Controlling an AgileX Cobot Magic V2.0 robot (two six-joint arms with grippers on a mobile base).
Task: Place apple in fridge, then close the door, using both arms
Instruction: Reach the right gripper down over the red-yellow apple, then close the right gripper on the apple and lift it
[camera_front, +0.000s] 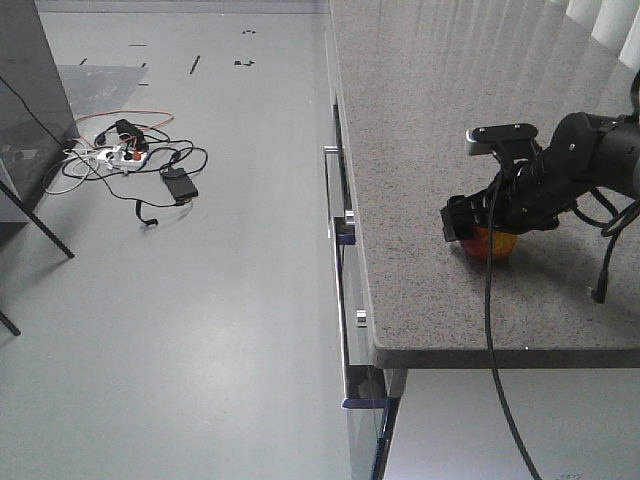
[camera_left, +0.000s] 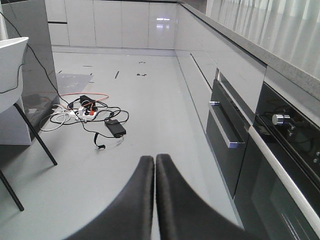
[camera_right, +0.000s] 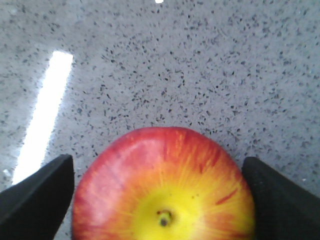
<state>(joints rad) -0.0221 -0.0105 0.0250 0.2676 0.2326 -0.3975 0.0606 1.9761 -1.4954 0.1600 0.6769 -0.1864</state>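
The right gripper has its fingers spread wide on either side of the apple, which rests between them on the speckled grey countertop. Both pads sit at the fruit's edges, but I cannot tell whether they actually grip it. The left gripper is pressed closed and empty, with a tangle of cables on the floor beyond its tips.

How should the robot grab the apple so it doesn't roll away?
Grip it across its widest round middle, coming down from above. The apple sits on the counter with its stem dimple facing the right hand, so both round sides are free for the fingers, which straddle it.
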